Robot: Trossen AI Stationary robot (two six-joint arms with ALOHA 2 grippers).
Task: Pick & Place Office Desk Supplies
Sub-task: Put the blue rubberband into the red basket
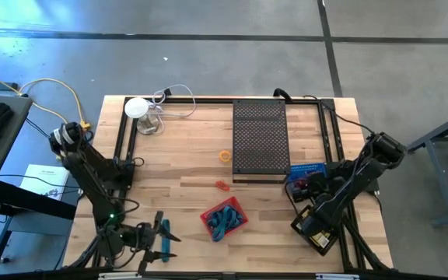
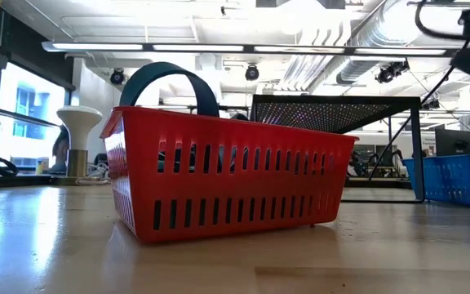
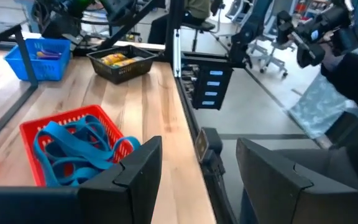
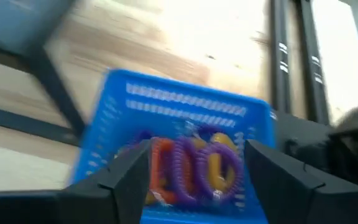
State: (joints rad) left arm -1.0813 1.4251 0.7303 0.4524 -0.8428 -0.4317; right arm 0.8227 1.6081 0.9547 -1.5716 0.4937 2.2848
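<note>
A red basket (image 1: 224,218) (image 2: 227,184) holds blue elastic loops (image 3: 73,146) near the table's front middle. A blue basket (image 1: 306,170) (image 4: 179,143) at the right holds purple, orange and yellow coiled loops (image 4: 194,165). My right gripper (image 1: 307,187) (image 4: 197,174) hovers open just above this basket, with nothing between its fingers. My left gripper (image 1: 162,237) (image 3: 197,180) stands open at the front left edge, pointing level toward the red basket. An orange ring (image 1: 225,155) and a small red-orange piece (image 1: 221,185) lie loose on the wood.
A black perforated tray (image 1: 260,140) stands on legs at the far middle. A black basket (image 1: 317,230) (image 3: 123,62) with yellow packets sits at the front right. A white round object (image 1: 137,107) with a cable stands at the far left. Bare wood lies between the baskets.
</note>
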